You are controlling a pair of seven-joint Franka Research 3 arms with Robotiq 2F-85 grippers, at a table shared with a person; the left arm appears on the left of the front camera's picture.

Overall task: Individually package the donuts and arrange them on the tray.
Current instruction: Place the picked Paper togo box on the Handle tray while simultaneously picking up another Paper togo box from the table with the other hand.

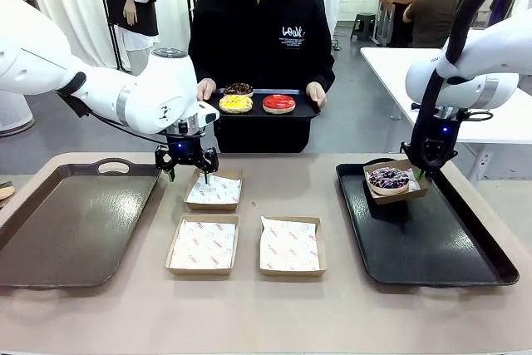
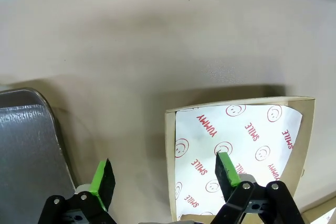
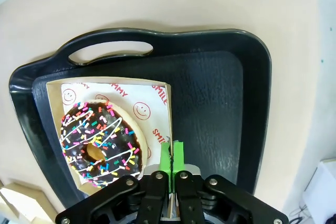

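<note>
My right gripper (image 1: pixel 420 174) (image 3: pixel 172 156) is shut on the rim of a cardboard box (image 1: pixel 406 191) (image 3: pixel 160 90). The sprinkled dark donut (image 1: pixel 388 179) (image 3: pixel 100 142) lies in that box, which hangs slightly above the far end of the black tray (image 1: pixel 465 247) (image 3: pixel 210 103). My left gripper (image 1: pixel 187 174) (image 2: pixel 164 174) stands open over the left rim of an empty lined box (image 1: pixel 214 190) (image 2: pixel 236 145). Across the table a person holds a small black tray (image 1: pixel 303 110) carrying the yellow donut (image 1: pixel 236 103), the red donut (image 1: pixel 278 103) and the chocolate donut (image 1: pixel 238 89).
A large brown tray (image 1: pixel 75 222) (image 2: pixel 26 145) lies at the table's left, close to my left gripper. Two more empty lined boxes (image 1: pixel 204 244) (image 1: pixel 289 245) sit in the middle near the front. The person's hands (image 1: pixel 206 89) (image 1: pixel 316 93) grip the small tray's ends.
</note>
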